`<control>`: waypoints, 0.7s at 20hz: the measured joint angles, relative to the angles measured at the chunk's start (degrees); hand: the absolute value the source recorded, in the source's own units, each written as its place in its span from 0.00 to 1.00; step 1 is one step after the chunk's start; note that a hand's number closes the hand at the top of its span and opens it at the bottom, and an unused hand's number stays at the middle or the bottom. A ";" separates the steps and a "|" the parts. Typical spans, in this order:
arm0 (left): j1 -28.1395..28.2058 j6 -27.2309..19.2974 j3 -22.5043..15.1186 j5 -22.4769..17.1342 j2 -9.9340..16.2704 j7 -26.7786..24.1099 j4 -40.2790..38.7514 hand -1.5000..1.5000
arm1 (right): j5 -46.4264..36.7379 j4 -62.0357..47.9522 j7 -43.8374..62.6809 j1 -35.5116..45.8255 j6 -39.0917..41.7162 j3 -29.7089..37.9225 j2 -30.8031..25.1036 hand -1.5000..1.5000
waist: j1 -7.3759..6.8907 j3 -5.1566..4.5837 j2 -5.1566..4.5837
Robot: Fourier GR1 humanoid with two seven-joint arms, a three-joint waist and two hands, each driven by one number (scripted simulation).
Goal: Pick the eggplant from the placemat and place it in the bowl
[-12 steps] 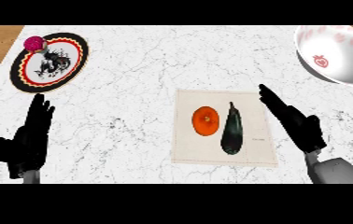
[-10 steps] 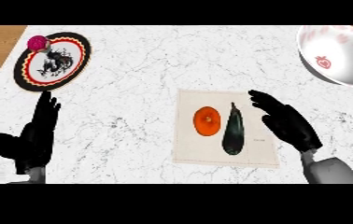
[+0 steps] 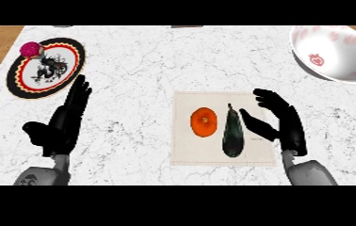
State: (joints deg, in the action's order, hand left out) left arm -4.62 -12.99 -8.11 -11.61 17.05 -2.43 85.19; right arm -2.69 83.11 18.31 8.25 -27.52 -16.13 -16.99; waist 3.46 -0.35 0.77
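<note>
The eggplant (image 3: 233, 134) lies lengthwise on the right half of the placemat (image 3: 186, 154), near the worktop's front edge, with its thin stem end pointing toward the back edge. An orange (image 3: 204, 122) sits just beside it on the mat's left half, apart from it. The right hand (image 3: 284, 121) is over the placemat's right edge, fingers apart and slightly curved, thumb reaching toward the eggplant's flank without closing on it; nothing is held yet. The left hand (image 3: 64, 125) rests open, fingers straight, near the worktop's front left corner, below a patterned plate (image 3: 25, 85) that carries a small pink item (image 3: 30, 49).

The step in hand looks like the approach for the grasp. To do it well, the hand should probably come down over the thick lower body of the eggplant, thumb on one long side and fingers on the other, wrapping across its width. Keeping the fingers clear of the orange matters, since the gap between the two is narrow. Once lifted, the eggplant has to travel to the white bowl (image 3: 332, 68) at the worktop's back right corner, which is well apart.
</note>
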 measured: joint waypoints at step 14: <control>-3.65 -0.43 -3.92 2.90 -2.44 4.78 1.89 0.50 | -37.75 16.35 31.07 1.98 -11.48 -3.04 5.73 0.00 | -2.37 0.08 -0.29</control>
State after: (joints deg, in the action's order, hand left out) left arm -8.27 -13.42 -12.04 -8.71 14.61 2.35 87.09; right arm -40.43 99.45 49.38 10.24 -39.00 -19.17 -11.26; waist 1.09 -0.27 0.47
